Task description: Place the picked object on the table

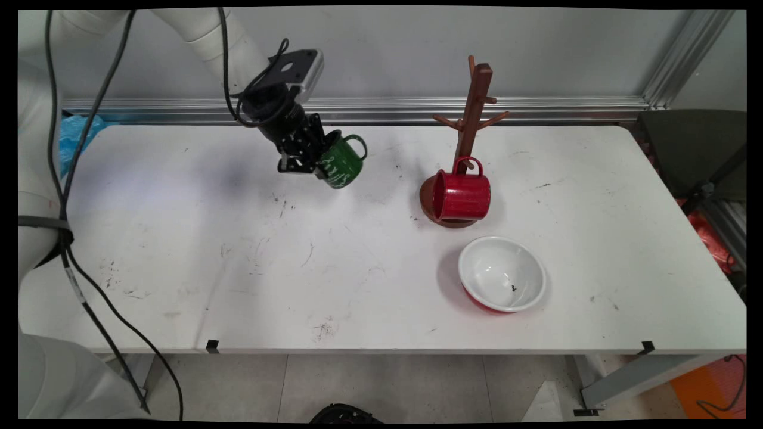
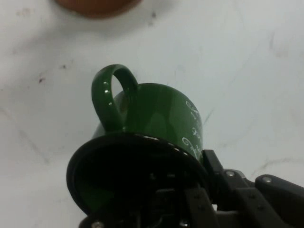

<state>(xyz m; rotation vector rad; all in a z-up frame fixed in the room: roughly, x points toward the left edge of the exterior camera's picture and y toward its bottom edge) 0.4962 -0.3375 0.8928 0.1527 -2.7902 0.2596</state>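
My gripper (image 1: 320, 162) is shut on the rim of a green mug (image 1: 341, 161) with white lettering, holding it tilted in the air above the back middle of the white table (image 1: 208, 250). In the hand view the green mug (image 2: 156, 114) fills the centre, its handle (image 2: 111, 97) pointing up and left, one finger inside its dark mouth and the other outside the wall. To the right stands a brown wooden mug tree (image 1: 474, 113), with a red mug (image 1: 460, 195) hanging by its handle from a low peg, resting sideways on the tree's round base.
A white bowl with a red outside (image 1: 502, 273) sits in front of the mug tree. The tree's brown base (image 2: 97, 7) shows at the top of the hand view. Black cables (image 1: 65, 196) hang along the left. The wall's metal rail (image 1: 381, 110) runs behind the table.
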